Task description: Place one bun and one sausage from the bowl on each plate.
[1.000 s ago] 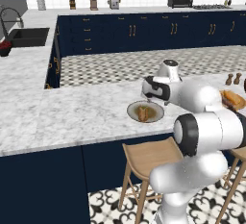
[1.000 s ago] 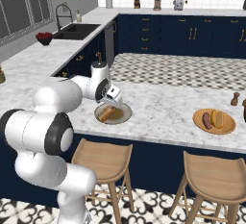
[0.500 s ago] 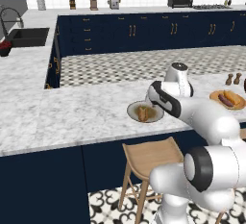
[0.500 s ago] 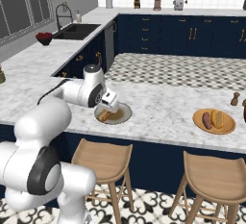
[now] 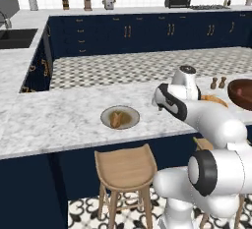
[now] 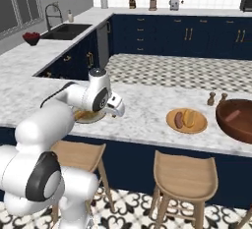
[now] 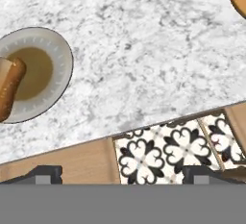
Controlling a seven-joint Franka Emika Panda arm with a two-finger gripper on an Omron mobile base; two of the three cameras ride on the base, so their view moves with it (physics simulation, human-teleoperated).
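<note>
The dark reddish-brown bowl (image 6: 236, 121) stands at the far right of the counter with a sausage (image 6: 232, 115) in it. Left of it the orange plate (image 6: 187, 121) carries a sausage (image 6: 178, 120) and a bun (image 6: 190, 118). The grey plate (image 5: 129, 118) holds a bun (image 5: 116, 119); the hand view shows the same bun (image 7: 12, 91) on the grey plate (image 7: 53, 59). My gripper (image 6: 118, 108) hovers just right of the grey plate, over the counter's front edge. It is open with nothing between its fingertips (image 7: 45, 172).
Two small shakers (image 6: 211, 98) stand behind the orange plate. Wooden stools (image 6: 184, 174) sit under the counter's front edge, one stool (image 5: 125, 166) below the grey plate. Patterned floor tiles (image 7: 168, 151) lie beneath the hand. A sink (image 6: 66, 30) is far left.
The whole picture has shifted left, so the base has moved right; the bowl has come into view. My gripper has swung from above the grey plate to its right, still open.
</note>
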